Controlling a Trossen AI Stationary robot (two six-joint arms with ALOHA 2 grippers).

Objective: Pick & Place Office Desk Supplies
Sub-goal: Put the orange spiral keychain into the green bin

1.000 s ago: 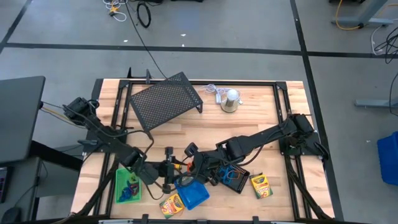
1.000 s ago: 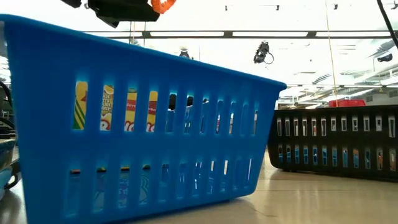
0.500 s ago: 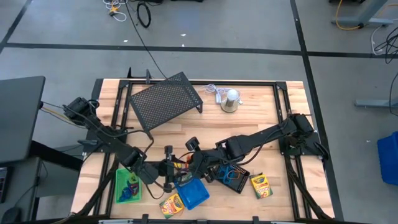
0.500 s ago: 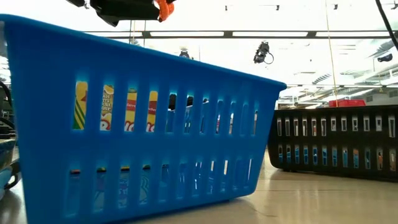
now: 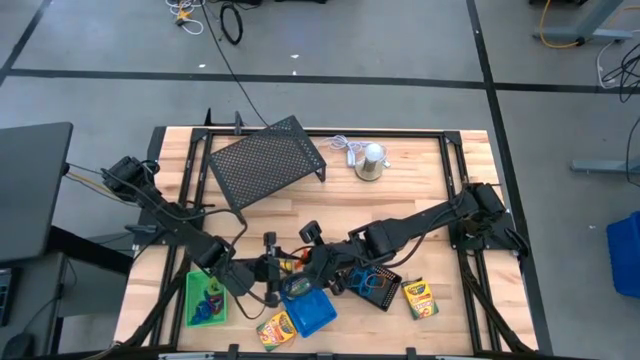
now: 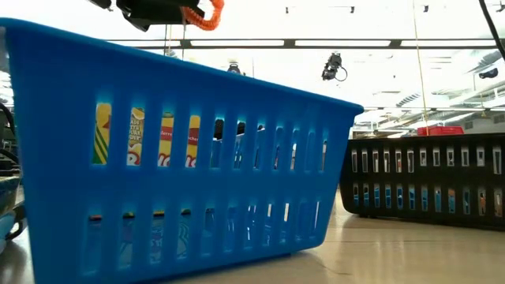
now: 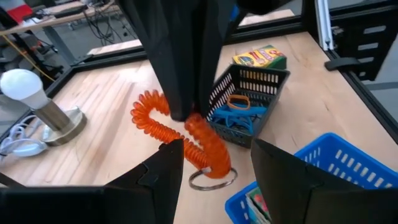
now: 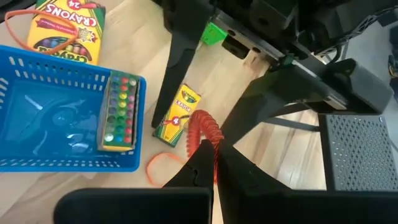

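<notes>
An orange coiled cord (image 7: 198, 138) with a metal ring (image 7: 210, 180) at its lower end hangs in the air between my two grippers, near the table's front middle. My right gripper (image 8: 211, 163) (image 5: 307, 262) is shut on it. My left gripper (image 7: 217, 168) (image 5: 268, 268) is open, its fingers standing on either side of the cord's lower end. The blue tray (image 5: 311, 312) holds a paint set (image 8: 121, 112). The black-mesh tray (image 7: 247, 106) holds blue and orange loops. Crayon boxes (image 5: 277, 327) (image 5: 420, 297) lie flat near the front edge. My right gripper pinches the orange coiled cord at a middle turn (image 7: 189, 121) between its two fingers, coming from above and pointing down. One end curls off to the side (image 7: 146, 115). The other end, with the ring, hangs below, lifted clear of the table.
A green tray (image 5: 205, 298) sits at the front left. A small crayon box (image 8: 178, 115) and an orange loop (image 8: 160, 165) lie on the wood below the grippers. The large black mesh rack (image 5: 265, 158) and the lamp with a white bulb and white cord (image 5: 370, 160) stand toward the far edge.
My right gripper has edged a little toward the table's far edge with the orange cord. In the low view more of the cord now shows beside the gripper than a second ago.
</notes>
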